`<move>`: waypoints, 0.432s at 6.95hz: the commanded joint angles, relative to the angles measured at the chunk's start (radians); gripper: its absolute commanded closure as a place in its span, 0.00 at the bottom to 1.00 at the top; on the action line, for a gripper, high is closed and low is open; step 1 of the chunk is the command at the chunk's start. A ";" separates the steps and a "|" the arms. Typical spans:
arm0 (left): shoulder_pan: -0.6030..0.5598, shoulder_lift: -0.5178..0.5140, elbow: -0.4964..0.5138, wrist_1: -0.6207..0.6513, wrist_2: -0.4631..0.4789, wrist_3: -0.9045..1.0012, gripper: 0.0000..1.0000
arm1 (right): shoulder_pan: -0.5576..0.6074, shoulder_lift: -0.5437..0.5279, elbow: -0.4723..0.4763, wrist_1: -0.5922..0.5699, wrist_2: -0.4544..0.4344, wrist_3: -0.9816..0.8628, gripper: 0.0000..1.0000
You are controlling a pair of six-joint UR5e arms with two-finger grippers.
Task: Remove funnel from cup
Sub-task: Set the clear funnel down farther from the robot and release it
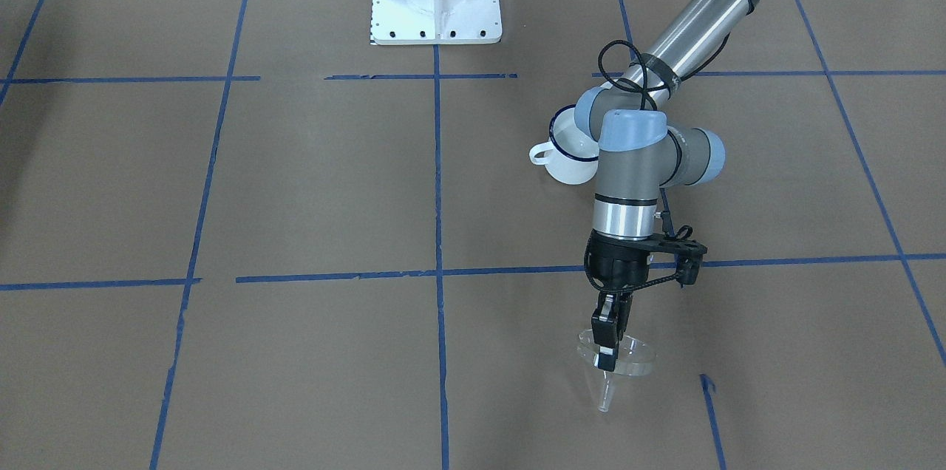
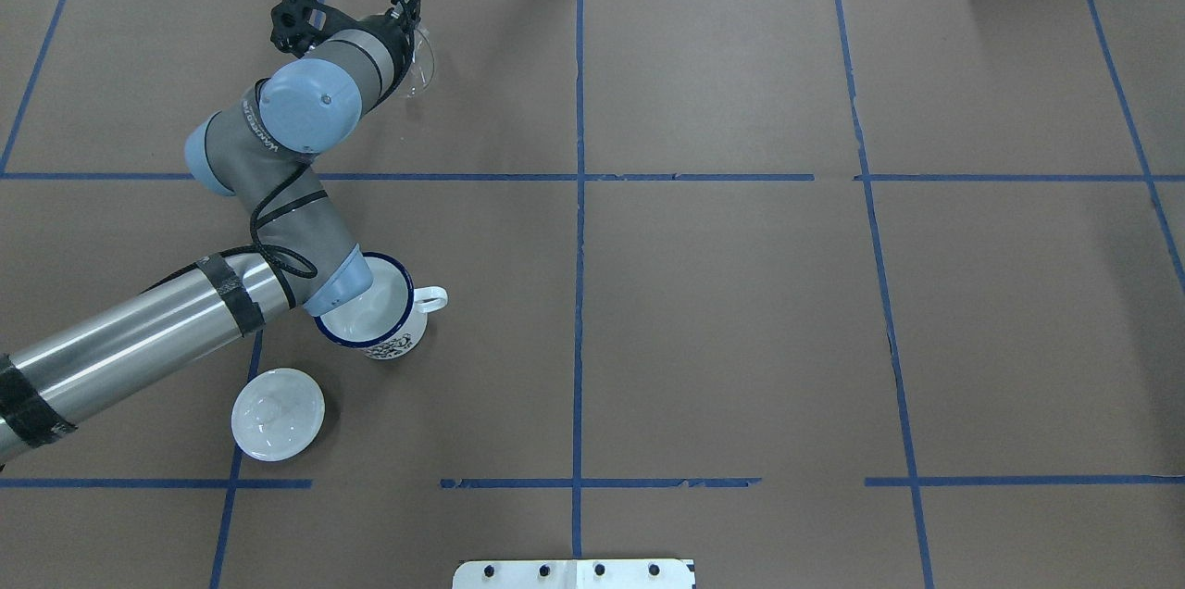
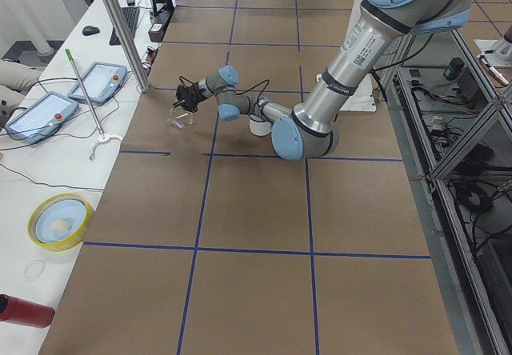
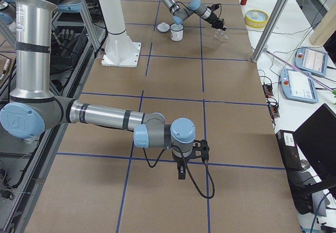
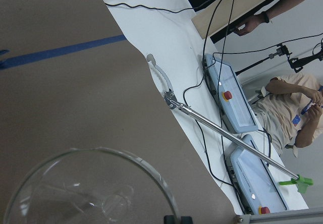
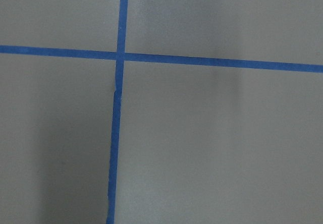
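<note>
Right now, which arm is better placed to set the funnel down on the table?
Left. The left gripper is shut on the funnel, well apart from the cup. The right gripper hangs far from both.

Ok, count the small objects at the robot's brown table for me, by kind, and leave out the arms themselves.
Clear funnel: 1
White cup with blue rim: 1
White domed lid: 1
Total: 3
</note>
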 commanded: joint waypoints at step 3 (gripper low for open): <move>-0.002 0.023 -0.078 0.003 -0.014 0.152 0.01 | 0.000 0.000 0.000 0.000 0.000 0.000 0.00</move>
